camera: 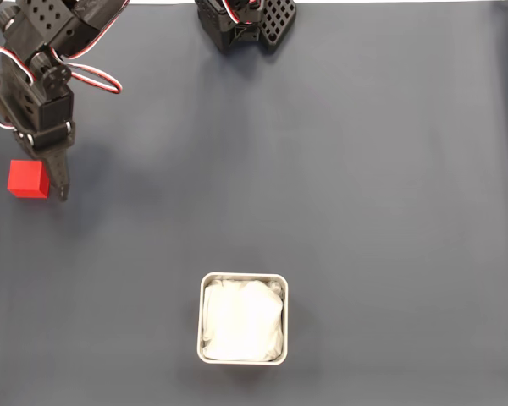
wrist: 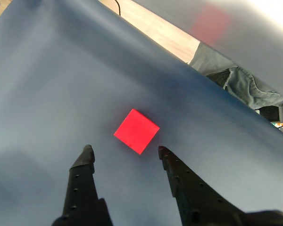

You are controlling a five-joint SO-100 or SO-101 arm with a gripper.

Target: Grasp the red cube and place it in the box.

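Note:
The red cube (camera: 27,178) lies on the dark mat near the left edge of the fixed view. My gripper (camera: 57,182) hangs just to its right, one black finger (camera: 61,178) pointing down beside it. In the wrist view the gripper (wrist: 125,149) is open, with the red cube (wrist: 137,131) just beyond the two fingertips, centred on the gap and touching neither. The box (camera: 202,330), a square metal tin with white crumpled lining, sits at the bottom centre of the fixed view, far from the gripper, with nothing but the lining in it.
A black arm base (camera: 245,25) stands at the top centre. The dark blue-grey mat (camera: 364,186) covers the table. In the wrist view the mat's edge (wrist: 179,61) runs diagonally, with wooden floor and grey cloth (wrist: 240,82) beyond.

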